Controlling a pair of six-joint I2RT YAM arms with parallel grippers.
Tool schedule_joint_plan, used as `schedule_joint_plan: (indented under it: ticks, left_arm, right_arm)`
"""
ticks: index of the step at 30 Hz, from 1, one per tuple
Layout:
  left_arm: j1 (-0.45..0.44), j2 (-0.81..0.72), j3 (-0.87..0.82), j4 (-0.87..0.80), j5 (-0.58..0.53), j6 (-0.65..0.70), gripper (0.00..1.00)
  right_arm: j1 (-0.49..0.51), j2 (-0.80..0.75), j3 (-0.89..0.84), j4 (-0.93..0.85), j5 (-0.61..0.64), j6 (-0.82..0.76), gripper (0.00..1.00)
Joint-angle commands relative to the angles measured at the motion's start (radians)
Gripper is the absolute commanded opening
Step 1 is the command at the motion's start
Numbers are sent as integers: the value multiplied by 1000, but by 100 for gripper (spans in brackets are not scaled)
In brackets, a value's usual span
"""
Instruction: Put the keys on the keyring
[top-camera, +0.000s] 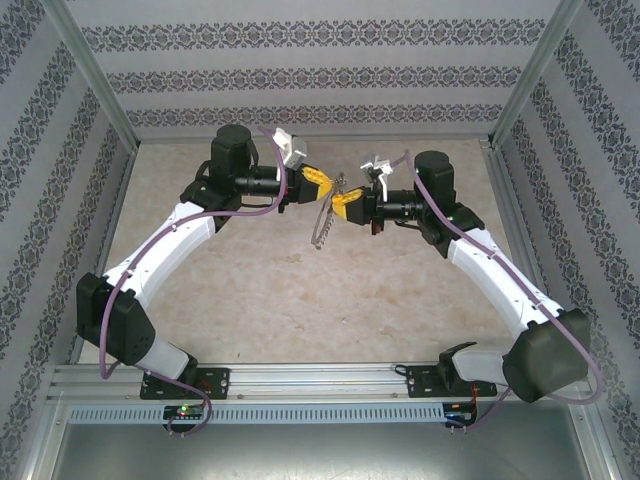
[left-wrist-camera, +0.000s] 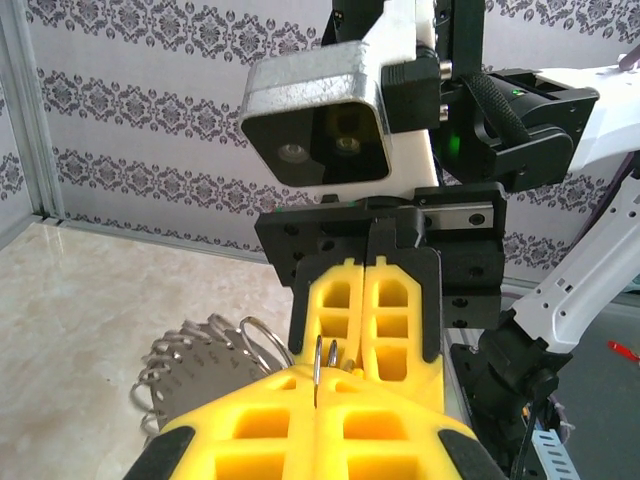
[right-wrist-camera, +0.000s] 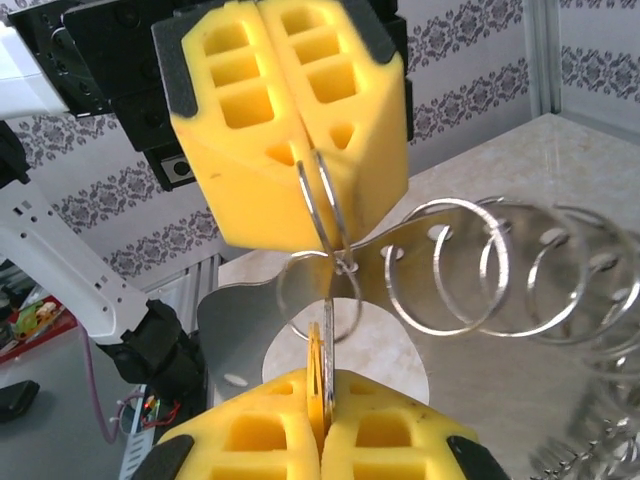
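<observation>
Currently midair: left hand (top-camera: 326, 184) clenched on large thin silvery metal keyring (right-wrist-camera: 322, 205); right hand (top-camera: 340, 202) grasping small yellow-headed key (right-wrist-camera: 318, 372), blade pointing up at ring wire, hands nearly touching above beige counter (top-camera: 300, 300).

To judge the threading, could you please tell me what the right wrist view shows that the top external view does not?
Right wrist view: the small key with a yellow-orange plastic head pinched in the right gripper, silver blade pointing up at the thin silvery metal ring. Top external view: the white left arm and right arm whole. Both: the left gripper shut on that ring.
</observation>
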Motion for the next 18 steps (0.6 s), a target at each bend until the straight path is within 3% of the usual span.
schedule_joint_plan:
  ticks: [1, 5, 7, 10, 18]
  left_arm:
    - [-12, -38, -9, 116, 14, -45, 0]
    - [-16, -38, -12, 120, 14, -50, 0]
    - [-16, -37, -15, 121, 12, -50, 0]
    - [-16, -37, -18, 123, 12, -52, 0]
    - [-20, -42, -28, 129, 17, -52, 0]
  right_arm:
    - [39, 27, 48, -99, -24, -80, 0]
    - [60, 72, 99, -188, -28, -131, 0]
    - [55, 71, 111, -243, -13, -165, 24]
    - [12, 18, 85, -233, -11, -148, 39]
    - [-74, -109, 57, -115, 1, -61, 38]
